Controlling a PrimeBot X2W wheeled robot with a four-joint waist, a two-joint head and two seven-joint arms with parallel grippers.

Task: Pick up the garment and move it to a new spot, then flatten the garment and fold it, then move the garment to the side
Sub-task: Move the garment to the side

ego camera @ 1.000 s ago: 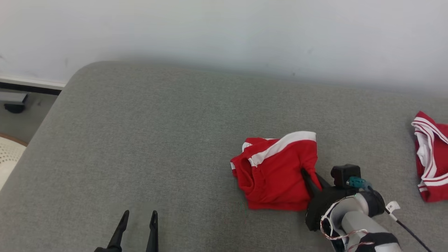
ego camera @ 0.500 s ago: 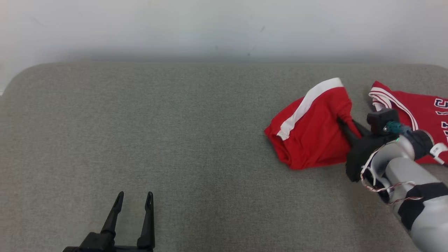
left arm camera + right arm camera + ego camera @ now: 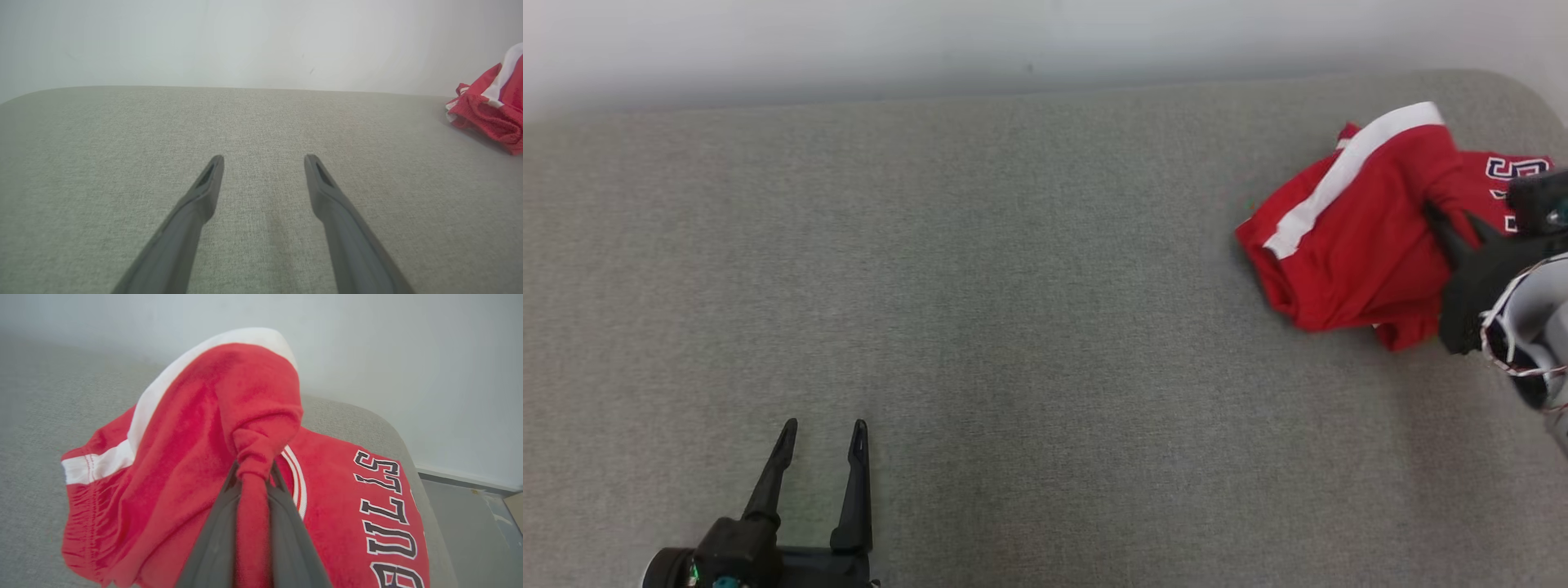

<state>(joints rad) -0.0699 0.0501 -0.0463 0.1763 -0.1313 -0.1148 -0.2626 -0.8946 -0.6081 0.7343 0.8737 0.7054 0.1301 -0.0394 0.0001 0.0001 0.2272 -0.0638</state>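
- Now, at the far right of the grey cushion (image 3: 980, 310): red shorts (image 3: 1347, 245) with a white stripe, bunched up and not flat.
- Right gripper (image 3: 253, 473) clenched on a twisted fold of the red shorts, with the cloth squeezed between the two dark fingers and rising above the tips as a knot-like lump.
- From that pinched spot, the rest of the shorts hanging down and spreading to the left. Lower edge on the cushion or just above it, cannot tell which.
- Beneath the shorts and on their right side, a red jersey (image 3: 367, 506) with dark letters outlined in white. Lying flat near the right end of the cushion and partly covered by the shorts.
- Left gripper (image 3: 263, 159) at the near left, well apart from the shorts. Released, with both fingers spread wide and nothing between them, low over bare cushion and pointing to the far side.
- Behind the far edge of the cushion, a plain pale wall (image 3: 849, 33).
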